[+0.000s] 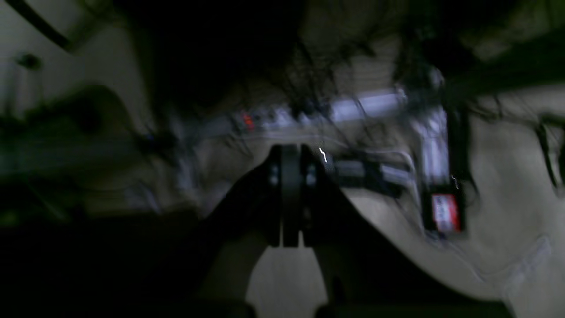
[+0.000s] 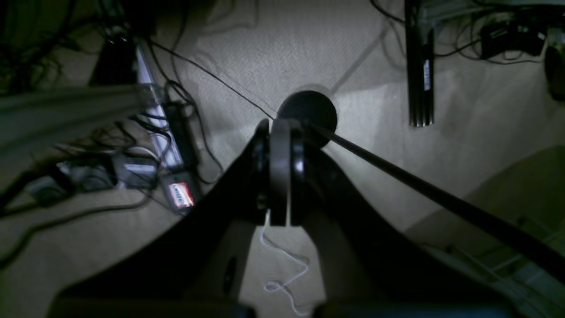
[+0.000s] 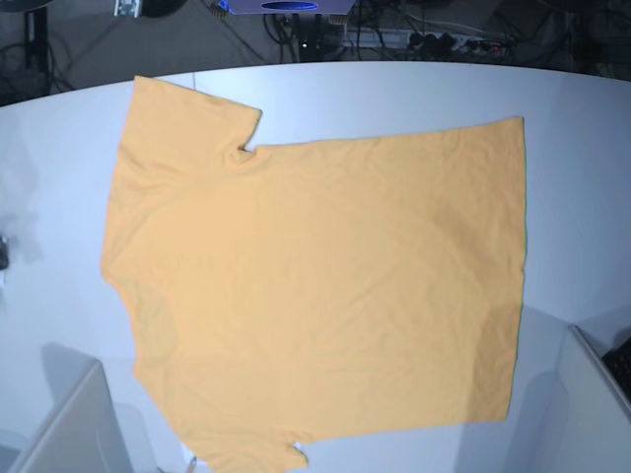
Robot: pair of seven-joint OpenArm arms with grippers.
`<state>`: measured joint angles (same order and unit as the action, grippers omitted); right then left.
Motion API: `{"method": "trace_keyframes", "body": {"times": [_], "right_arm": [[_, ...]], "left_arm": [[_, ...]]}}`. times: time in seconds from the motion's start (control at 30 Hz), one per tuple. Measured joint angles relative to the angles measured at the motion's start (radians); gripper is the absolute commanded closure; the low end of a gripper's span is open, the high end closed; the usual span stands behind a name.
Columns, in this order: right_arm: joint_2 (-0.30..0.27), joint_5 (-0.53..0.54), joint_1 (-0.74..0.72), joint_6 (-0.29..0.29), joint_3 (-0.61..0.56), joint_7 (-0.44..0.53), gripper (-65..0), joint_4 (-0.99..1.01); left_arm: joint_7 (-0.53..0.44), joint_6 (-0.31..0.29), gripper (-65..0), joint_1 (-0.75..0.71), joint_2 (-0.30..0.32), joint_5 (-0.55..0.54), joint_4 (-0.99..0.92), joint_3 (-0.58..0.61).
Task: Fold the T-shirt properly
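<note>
The light-orange T-shirt [image 3: 315, 286] lies spread flat on the white table [image 3: 394, 94] in the base view, sleeves at the left and straight hem at the right. Neither gripper shows in that view. In the blurred left wrist view, my left gripper [image 1: 291, 152] has its jaws pressed together with nothing between them, over floor and cables. The right wrist view shows my right gripper [image 2: 282, 126] shut too, pointing at carpet, with a thin white thread [image 2: 282, 265] dangling below it. The shirt is out of both wrist views.
Grey blocks stand at the table's lower left [image 3: 59, 424] and lower right [image 3: 592, 394] corners. Cables and a power strip [image 3: 434, 39] lie on the floor behind the table. A dark pole [image 2: 419, 185] and round base [image 2: 309, 110] cross the right wrist view.
</note>
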<state>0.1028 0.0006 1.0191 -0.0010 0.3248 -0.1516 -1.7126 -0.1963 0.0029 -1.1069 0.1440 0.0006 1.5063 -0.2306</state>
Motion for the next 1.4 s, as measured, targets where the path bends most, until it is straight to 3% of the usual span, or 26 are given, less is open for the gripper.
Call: {"method": "trace_keyframes", "body": {"times": [0.27,0.47,0.6,0.77,0.83,0.9,0.97,1.03,1.17,1.3,1.33,1.4], "right_arm": [[0.002,0.000,-0.066,-0.003,0.079,-0.092,0.0,-0.193],[0.003,0.000,-0.143,-0.002,0.083,-0.097,0.0,-0.264],[0.005,0.001,-0.216,0.000,0.079,-0.097,0.0,-0.264],[0.016,0.154,-0.269,0.000,0.058,-0.108,0.0,-0.264],[0.013,0.231,-0.293,-0.003,0.059,-0.164,-2.0,-0.264],[0.013,0.300,-0.331,-0.006,0.071,-0.232,-15.8,-0.264],[0.013,0.357,-0.377,-0.004,0.090,-0.269,-22.5,-0.263],[0.010,0.426,-0.410,-0.003,0.106,-0.321,-23.3,-0.262],[-0.033,0.616,-0.454,0.090,0.160,-0.439,-23.6,-0.260],[-0.065,0.785,-0.542,0.106,0.283,-0.612,-25.7,-0.231],[-0.073,0.816,-0.563,0.106,0.314,-0.661,-28.4,-0.218],[-0.086,0.866,-0.607,0.104,0.382,-0.753,-35.7,-0.193]], "left_arm": [[0.019,-0.002,0.0,-0.094,-0.003,-0.013,0.222,-0.095],[0.020,0.001,0.0,-0.109,-0.002,-0.341,0.377,-0.180],[0.018,0.000,0.0,-0.107,-0.002,-0.394,0.425,-0.194],[0.018,0.001,0.0,-0.089,-0.002,-0.286,0.423,-0.191],[0.016,0.000,0.0,-0.076,-0.002,-0.230,0.423,-0.190],[0.017,-0.002,0.0,-0.071,-0.003,-0.209,0.423,-0.191],[0.018,-0.001,0.0,-0.066,-0.001,-0.211,0.423,-0.193],[0.017,-0.002,0.0,-0.059,0.004,-0.211,0.423,-0.190],[0.016,-0.002,0.0,-0.054,0.005,-0.211,0.424,-0.187],[0.016,-0.002,0.0,-0.056,0.004,-0.273,0.423,-0.187],[0.017,-0.002,-2.6,-0.056,0.004,-0.317,0.423,-0.189],[0.017,-0.003,-15.1,-0.054,0.007,-0.406,0.423,-0.193]]}}
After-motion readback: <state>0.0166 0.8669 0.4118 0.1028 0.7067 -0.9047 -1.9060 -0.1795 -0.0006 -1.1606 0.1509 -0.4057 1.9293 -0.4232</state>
